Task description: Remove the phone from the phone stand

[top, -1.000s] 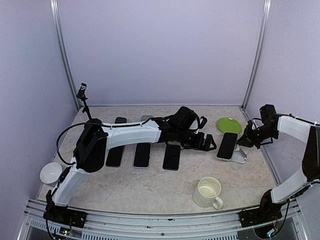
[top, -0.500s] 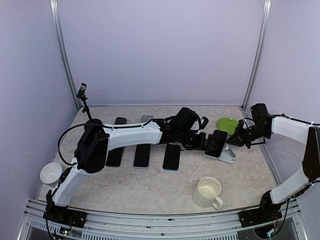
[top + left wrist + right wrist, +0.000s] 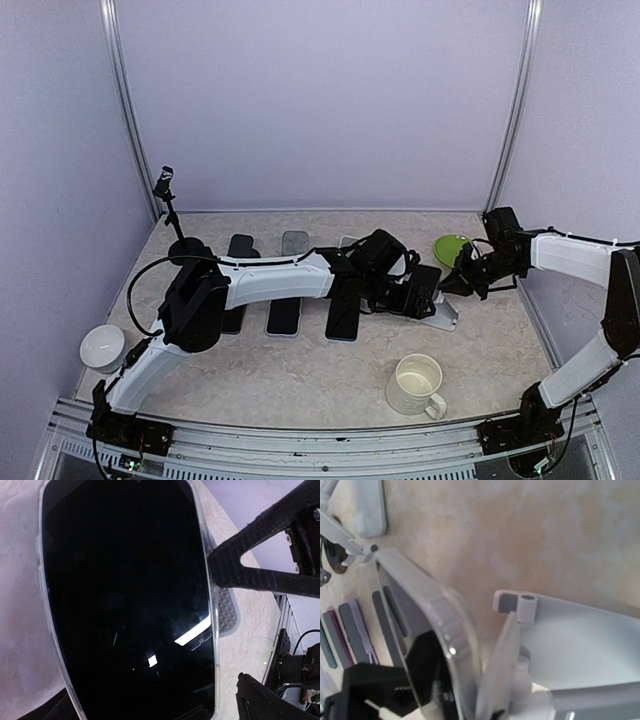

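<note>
phone [image 3: 424,290] — long axis tilted, screen leftward

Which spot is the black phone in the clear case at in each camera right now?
Top external: black phone in a clear case, centre-right.
Left wrist: its screen fills most of the frame.
Right wrist: its clear-cased edge, left of centre.
Shared landmark: white phone stand, just right of it; unclear in left wrist.
</note>
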{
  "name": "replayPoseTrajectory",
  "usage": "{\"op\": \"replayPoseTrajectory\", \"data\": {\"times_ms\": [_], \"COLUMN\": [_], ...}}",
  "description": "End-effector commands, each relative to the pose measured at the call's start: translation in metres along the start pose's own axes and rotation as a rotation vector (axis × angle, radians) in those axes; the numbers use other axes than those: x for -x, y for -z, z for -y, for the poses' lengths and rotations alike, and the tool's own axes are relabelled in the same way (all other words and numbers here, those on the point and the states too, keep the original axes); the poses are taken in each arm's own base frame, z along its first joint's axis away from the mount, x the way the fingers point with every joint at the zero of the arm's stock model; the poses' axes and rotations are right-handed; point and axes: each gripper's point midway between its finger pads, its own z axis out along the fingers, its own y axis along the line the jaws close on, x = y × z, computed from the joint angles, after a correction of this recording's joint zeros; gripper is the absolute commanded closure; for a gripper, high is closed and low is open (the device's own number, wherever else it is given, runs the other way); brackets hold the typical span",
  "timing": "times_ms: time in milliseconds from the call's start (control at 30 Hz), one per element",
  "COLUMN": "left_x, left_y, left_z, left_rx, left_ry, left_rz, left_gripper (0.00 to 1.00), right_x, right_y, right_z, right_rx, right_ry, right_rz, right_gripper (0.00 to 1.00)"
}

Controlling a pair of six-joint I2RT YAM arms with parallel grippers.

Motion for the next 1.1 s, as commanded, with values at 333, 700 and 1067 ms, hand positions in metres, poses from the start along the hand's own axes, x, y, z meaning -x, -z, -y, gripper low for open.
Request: {"op": "replayPoseTrajectory", "data": {"times_ms": [333, 700, 1067], "left_x": [-0.009, 0.014, 0.056], "left_y": [-0.005, 0.028, 0.075], "left_z": [-0.022, -0.046, -0.010], "left_rx": [0.094, 0.098, 0.014], "left_ry": [-0.023, 0.076, 0.019], "left_rz": [-0.030, 0.049, 0.200], "left_gripper": [0.23, 0.48, 0.56], "right_x": [0.003, -0.001, -0.002], "right_y": [-0.004, 0.003, 0.019], "right_z": [-0.045, -0.040, -0.030], "right_rx": [0.079, 0.037, -0.025], "right_ry": [0.059, 0.090, 0.082], "right_rz": [0.011, 0.006, 0.064], "right_gripper": [1.00, 0.59, 0.48]}}
